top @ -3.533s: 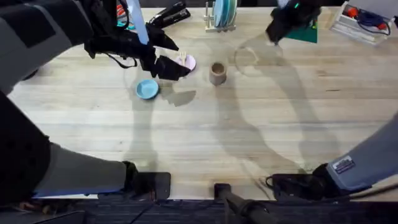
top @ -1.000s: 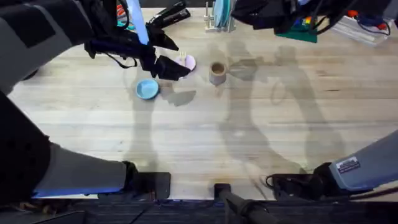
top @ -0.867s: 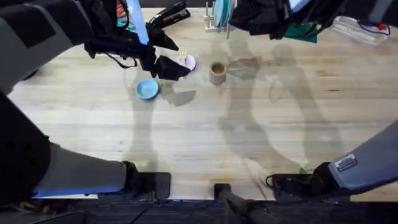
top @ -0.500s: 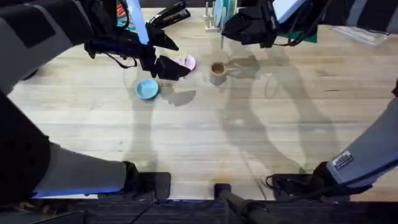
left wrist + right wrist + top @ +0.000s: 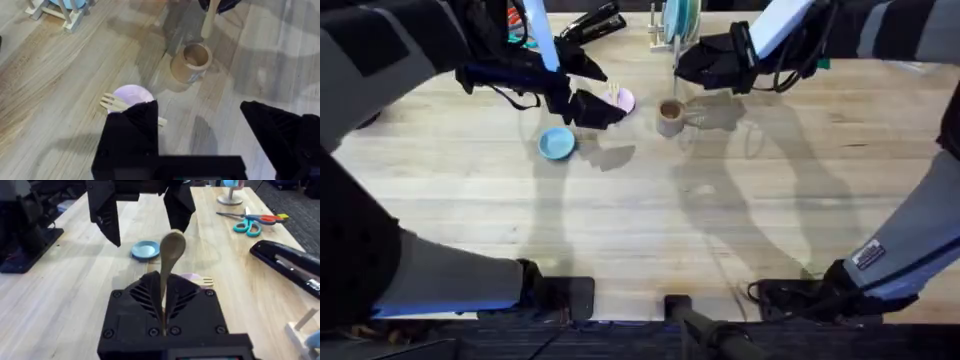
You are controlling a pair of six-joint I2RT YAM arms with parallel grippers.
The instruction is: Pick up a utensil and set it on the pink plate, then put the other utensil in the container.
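Overhead, the long pale wooden table [image 5: 650,210] carries everything, and the two dark arms reach over its far half. The left arm's gripper [image 5: 588,108] hovers just beside the small round pale pink plate [image 5: 623,100], its black fingers spread apart and holding nothing. The right arm's gripper [image 5: 692,68] hangs beyond the small tan-brown cylindrical container [image 5: 669,117], a little toward the right arm's side of it, and its fingers are clamped together on the handle of the small pale wooden spoon [image 5: 170,255], whose rounded bowl end sticks out forward past the fingertips in the right wrist view.

The small pale wooden fork [image 5: 122,107] already lies across the pink plate, tines overhanging the rim on one side and handle on the other, so the first half of the task looks done. A similar-sized light blue round plate [image 5: 557,144] sits near, unused.

What matters next is this: in the left wrist view the spoon hangs nearly upright, close to the container's far rim but not yet over its dark opening. The right arm is the one placed for it, and it probably needs a short shift toward the cup before lowering or letting go.
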